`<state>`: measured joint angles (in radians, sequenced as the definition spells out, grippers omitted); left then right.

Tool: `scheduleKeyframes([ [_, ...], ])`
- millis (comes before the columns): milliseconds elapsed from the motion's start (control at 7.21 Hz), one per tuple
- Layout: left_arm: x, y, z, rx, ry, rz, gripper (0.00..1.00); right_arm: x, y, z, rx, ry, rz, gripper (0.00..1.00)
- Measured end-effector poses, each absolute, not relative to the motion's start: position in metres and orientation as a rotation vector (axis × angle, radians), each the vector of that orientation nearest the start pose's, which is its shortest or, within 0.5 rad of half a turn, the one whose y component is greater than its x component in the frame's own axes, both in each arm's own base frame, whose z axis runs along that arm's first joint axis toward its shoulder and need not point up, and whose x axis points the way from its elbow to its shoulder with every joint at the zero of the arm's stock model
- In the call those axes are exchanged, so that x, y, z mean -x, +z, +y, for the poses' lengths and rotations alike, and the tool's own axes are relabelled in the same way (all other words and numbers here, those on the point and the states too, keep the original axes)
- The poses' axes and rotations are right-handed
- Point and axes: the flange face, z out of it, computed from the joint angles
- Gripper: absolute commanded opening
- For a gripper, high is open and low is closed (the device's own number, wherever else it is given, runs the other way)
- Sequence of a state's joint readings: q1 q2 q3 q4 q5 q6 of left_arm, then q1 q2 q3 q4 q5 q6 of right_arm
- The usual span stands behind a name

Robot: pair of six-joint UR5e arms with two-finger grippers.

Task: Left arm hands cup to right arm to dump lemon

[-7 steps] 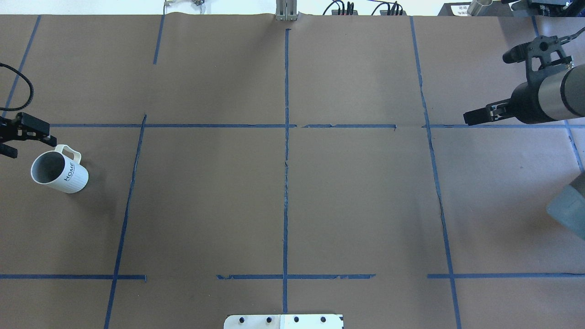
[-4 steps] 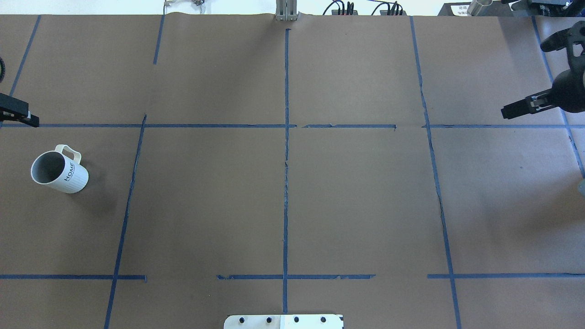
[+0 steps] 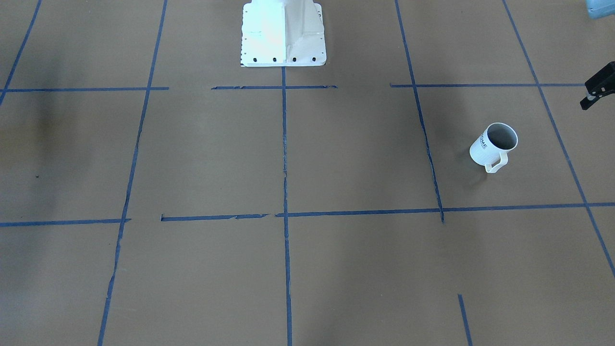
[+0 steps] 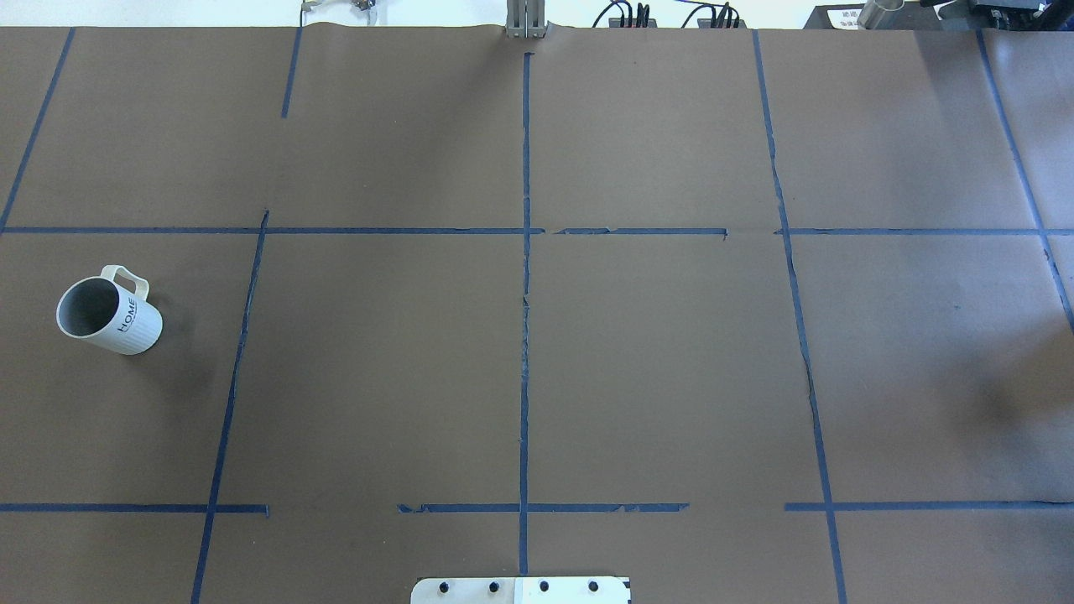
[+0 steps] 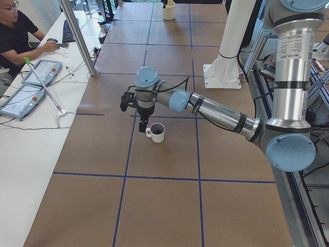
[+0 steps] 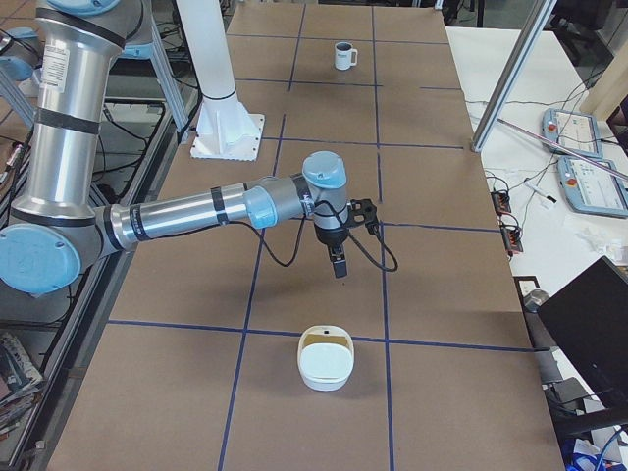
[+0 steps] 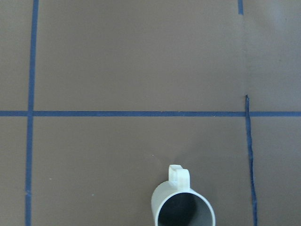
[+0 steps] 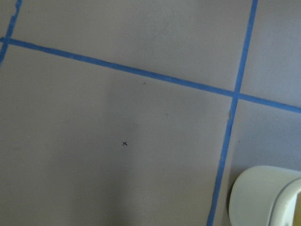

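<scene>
The white ribbed cup [image 4: 110, 315] with "HOME" lettering stands upright on the table's left side, handle towards the far edge. It also shows in the front-facing view [image 3: 494, 144], the left side view [image 5: 157, 133] and the left wrist view [image 7: 183, 208]. Its grey inside shows no lemon. The lemon is not in view. My left gripper [image 3: 597, 89] shows only as a black piece at the view's edge, and hangs just beyond the cup in the left side view [image 5: 142, 123]. My right gripper [image 6: 337, 263] hangs over the table. I cannot tell whether either is open or shut.
A white bowl [image 6: 325, 377] sits on the table below and in front of the right gripper; its rim shows in the right wrist view [image 8: 257, 192]. Blue tape lines cross the brown table. The robot's white base plate [image 3: 283, 36] stands at mid table edge.
Both grippers have left the overhead view: the left one moved out past the left edge, the right one past the right edge. The cup has not moved.
</scene>
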<state>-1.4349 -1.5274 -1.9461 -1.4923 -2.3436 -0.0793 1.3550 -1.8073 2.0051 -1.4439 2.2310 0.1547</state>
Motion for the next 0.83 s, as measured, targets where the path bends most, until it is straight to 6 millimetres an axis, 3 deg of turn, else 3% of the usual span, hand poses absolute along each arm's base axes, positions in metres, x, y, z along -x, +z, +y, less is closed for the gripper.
scheduleKeyframes([
  [278, 0.027, 0.571, -0.459, -0.102, 0.218, 0.774, 1.00, -0.009, 0.575, -0.386, -0.133, -0.158, -0.710, 1.00],
  [416, 0.032, 0.590, -0.455, -0.074, 0.220, 0.773, 1.00, -0.014, 0.580, -0.378, -0.100, -0.142, -0.742, 1.00],
  [833, 0.032, 0.609, -0.449, -0.019, 0.155, 0.798, 1.00, -0.016, 0.587, -0.371, -0.033, -0.114, -0.782, 1.00],
])
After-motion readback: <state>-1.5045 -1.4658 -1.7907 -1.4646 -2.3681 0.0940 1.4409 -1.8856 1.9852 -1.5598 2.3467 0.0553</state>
